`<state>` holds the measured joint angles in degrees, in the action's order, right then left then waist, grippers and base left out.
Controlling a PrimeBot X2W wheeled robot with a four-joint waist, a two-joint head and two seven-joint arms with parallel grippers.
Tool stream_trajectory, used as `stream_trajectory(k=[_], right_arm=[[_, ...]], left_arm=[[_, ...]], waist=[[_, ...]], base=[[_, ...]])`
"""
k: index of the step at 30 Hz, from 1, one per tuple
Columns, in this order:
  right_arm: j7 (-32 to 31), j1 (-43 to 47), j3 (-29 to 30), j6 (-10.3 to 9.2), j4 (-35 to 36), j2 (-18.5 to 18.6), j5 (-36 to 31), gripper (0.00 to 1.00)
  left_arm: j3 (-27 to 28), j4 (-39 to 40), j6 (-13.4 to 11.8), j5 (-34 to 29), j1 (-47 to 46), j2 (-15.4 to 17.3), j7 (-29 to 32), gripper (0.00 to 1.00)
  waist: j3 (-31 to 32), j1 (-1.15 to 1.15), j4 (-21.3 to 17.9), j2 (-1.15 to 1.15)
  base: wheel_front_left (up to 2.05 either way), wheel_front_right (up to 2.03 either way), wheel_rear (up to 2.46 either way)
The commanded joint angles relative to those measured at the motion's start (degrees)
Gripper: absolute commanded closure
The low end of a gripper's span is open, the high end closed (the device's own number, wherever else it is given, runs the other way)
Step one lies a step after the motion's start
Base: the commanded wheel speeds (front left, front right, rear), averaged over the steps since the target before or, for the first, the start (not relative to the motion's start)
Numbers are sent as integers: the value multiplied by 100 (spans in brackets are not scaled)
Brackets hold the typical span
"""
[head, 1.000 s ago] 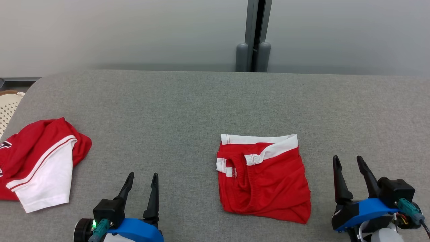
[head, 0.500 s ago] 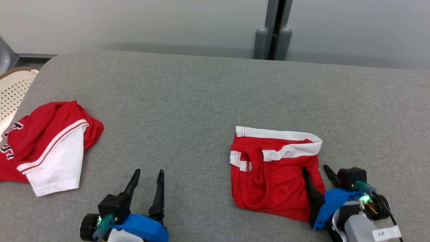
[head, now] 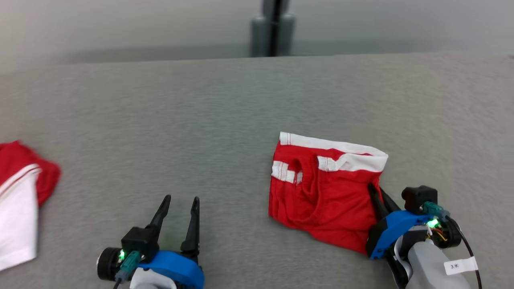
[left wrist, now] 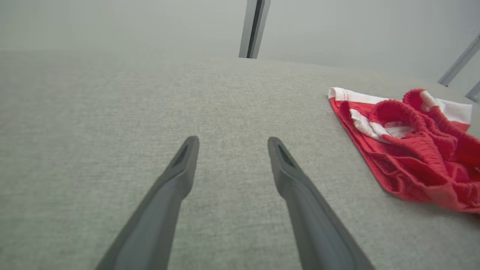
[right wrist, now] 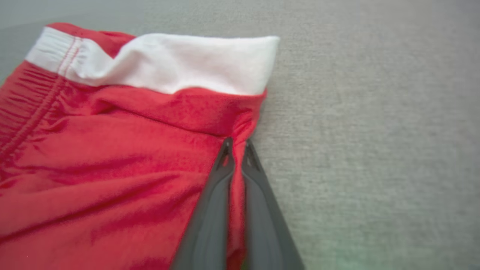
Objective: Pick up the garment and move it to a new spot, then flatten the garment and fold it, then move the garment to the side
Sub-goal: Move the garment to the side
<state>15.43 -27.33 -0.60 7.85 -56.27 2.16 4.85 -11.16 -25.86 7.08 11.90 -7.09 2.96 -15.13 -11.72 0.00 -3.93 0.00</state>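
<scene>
Left claw [head: 181,198] gapes; right claw [head: 376,188] pinched tight.

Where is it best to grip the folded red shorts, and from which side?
Grip the right edge of the red shorts, just below the white band, coming from the right: the stacked layers end there. The right hand pinches that spot.

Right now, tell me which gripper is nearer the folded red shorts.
Right. The right gripper is pinching the shorts at their right edge, fingers shut. The left gripper is open over the bare grey surface, apart, off to their left.

On padded surface [head: 200,120], garment [head: 321,196] right, shirt [head: 20,208] far left
</scene>
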Motion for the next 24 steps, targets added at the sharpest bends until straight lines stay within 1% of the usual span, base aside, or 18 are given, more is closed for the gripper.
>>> stream_trajectory(k=[1, 7, 9, 10, 11, 12, 13, 18, 21, 24], right_arm=[[-64, 129, 51, -65, -46, 134, 35, 100], [-37, 290, -90, -41, 393, 95, 258, 100], [-33, 338, -132, -41, 496, 92, 307, 100], [-33, 338, -132, -41, 496, 92, 307, 100], [-31, 384, -145, -39, 590, 87, 374, 100], [-31, 384, -145, -39, 590, 87, 374, 100], [-31, 434, -167, -37, 647, 84, 430, 100], [-31, 362, -155, -37, 685, 83, 259, 100], [-30, 98, -46, -37, 667, 83, -52, 100], [-30, -307, 189, -37, 596, 155, -491, 100]], left_arm=[[-84, 43, 30, -43, -134, -9, -3, 0], [-479, 62, 57, -115, -349, -5, -3, 0], [-655, 47, 59, -133, -430, -7, -3, 0], [-655, 47, 59, -133, -430, -7, -3, 0], [-835, 19, 57, -114, -473, -3, -3, 0], [-835, 19, 57, -114, -473, -3, -3, 0], [-959, -16, 40, -105, -526, 11, -3, 0], [-1146, -70, 40, -52, -611, 78, -3, 0], [-1237, -101, 41, -30, -659, 167, -3, 0], [-1271, -128, 41, -4, -731, 238, -3, 0]], waist=[[181, 0, -463, 0], [28, 0, -1524, 0], [-22, 0, -1770, 0], [-22, 0, -1770, 0], [-64, 0, -1953, 0], [-64, 0, -1953, 0], [-111, 0, -2069, 0], [-229, 0, -2117, 0], [-357, 0, -2011, 0], [-528, 0, -1798, 0]], base=[[0, 0, 0], [0, 0, 0], [0, 0, 0], [0, 0, 0], [0, 0, 0], [0, 0, 0], [0, 0, 0], [0, 0, 0], [0, 0, 0], [0, 0, 0]])
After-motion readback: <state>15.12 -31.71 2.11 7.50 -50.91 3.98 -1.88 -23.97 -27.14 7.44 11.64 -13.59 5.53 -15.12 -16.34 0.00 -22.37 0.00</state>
